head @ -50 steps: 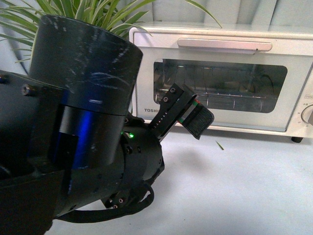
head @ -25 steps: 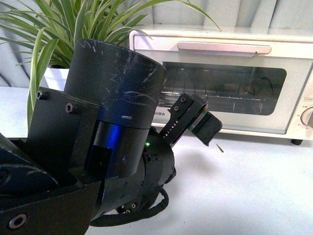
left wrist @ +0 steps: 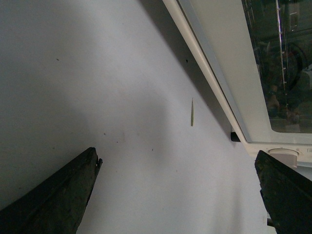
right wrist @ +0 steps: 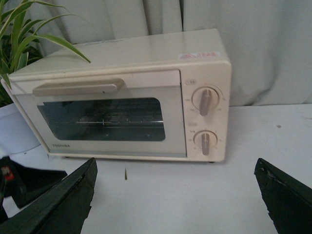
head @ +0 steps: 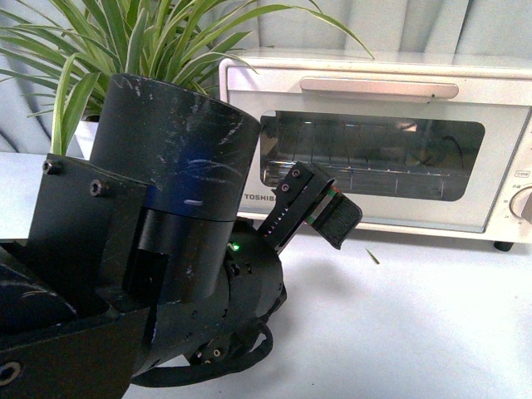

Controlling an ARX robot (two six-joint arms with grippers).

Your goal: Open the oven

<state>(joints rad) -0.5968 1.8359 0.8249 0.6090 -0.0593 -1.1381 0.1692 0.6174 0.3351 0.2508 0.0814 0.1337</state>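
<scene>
The cream-white TOSHIBA oven (head: 374, 133) stands at the back right on the table, door shut, with its bar handle (head: 378, 86) along the top of the glass window. My left gripper (head: 314, 208) is open and empty. It hovers in front of the door's lower left corner, below the handle and apart from it. In the left wrist view the open left gripper (left wrist: 175, 195) is over bare table beside the oven's lower door edge (left wrist: 214, 83). My right gripper (right wrist: 175, 195) is open and empty, in front of the oven (right wrist: 122, 97) and well short of its handle (right wrist: 78, 87).
A potted spider plant (head: 125, 41) stands left of the oven. My bulky left arm (head: 158, 241) fills the front left. A small leaf scrap (head: 373, 256) lies on the table (head: 416, 332) before the oven. Two knobs (right wrist: 207, 100) sit on the oven's right panel.
My left arm shifted right and then back left, and the gripper stays near the door's lower left. The oven door stays shut.
</scene>
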